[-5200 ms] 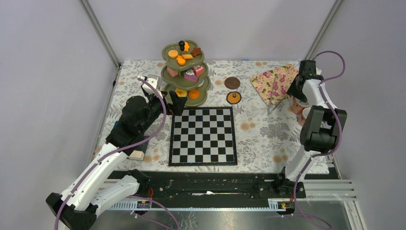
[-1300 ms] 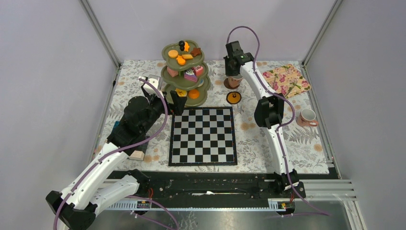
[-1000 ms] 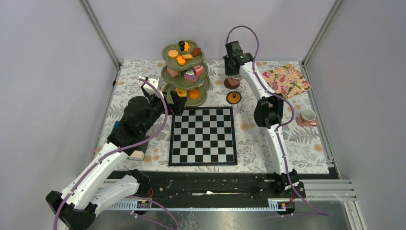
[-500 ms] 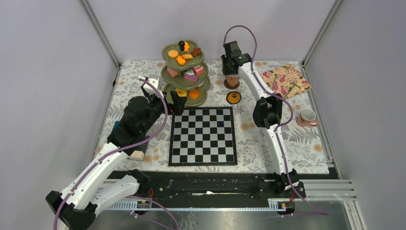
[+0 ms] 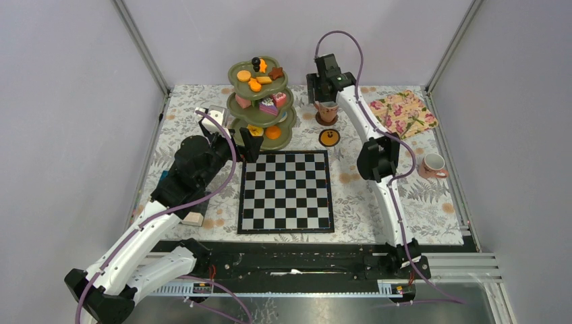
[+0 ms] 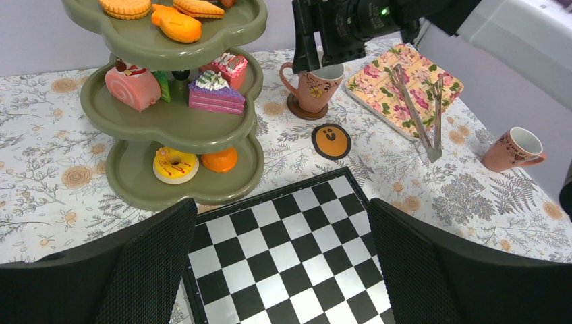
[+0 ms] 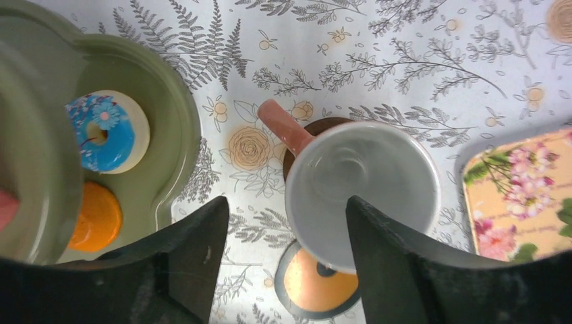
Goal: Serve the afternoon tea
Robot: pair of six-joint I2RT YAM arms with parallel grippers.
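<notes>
Right wrist view: one cup [image 7: 361, 196] stands upright on its brown coaster [image 7: 317, 125] beside the stand [image 7: 181, 131]. The right claw [image 7: 287, 202] hangs above it, fingers apart and apparently clear of it. This placing step looks done. The next move calls for lifting away to fetch the other cup [image 5: 432, 164].

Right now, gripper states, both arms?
Left gripper: open, holding nothing.
Right gripper: open, above the cup, not gripping it.
</notes>
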